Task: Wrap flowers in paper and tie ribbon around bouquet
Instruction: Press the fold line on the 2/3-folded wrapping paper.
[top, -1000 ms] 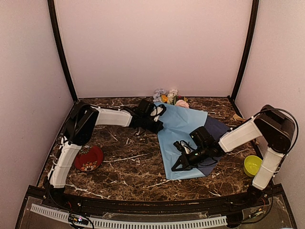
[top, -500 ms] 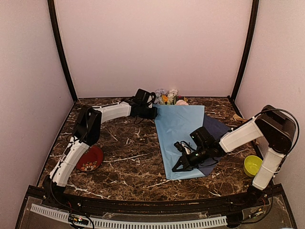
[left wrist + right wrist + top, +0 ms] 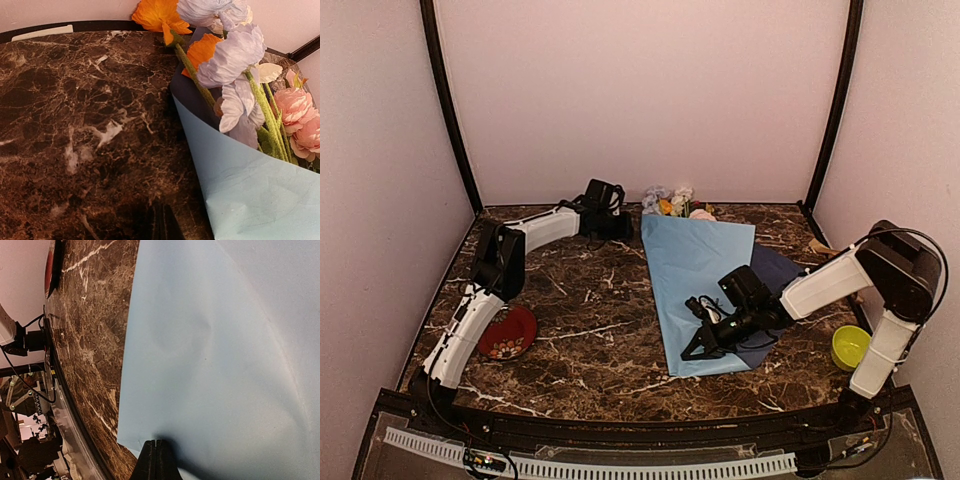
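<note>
Nearest on the marble surface (image 3: 600, 350) sit a red patterned dish (image 3: 507, 333) at left and a yellow-green bowl (image 3: 848, 346) at right. Between them the right jaws are pressed fully together, nothing visible in them, tip resting on the near end of the light-blue paper (image 3: 695, 265). The paper lies folded over the flowers (image 3: 672, 201), whose heads poke out at its far end. Just left of the heads, the left jaws are closed and empty over bare marble
</note>
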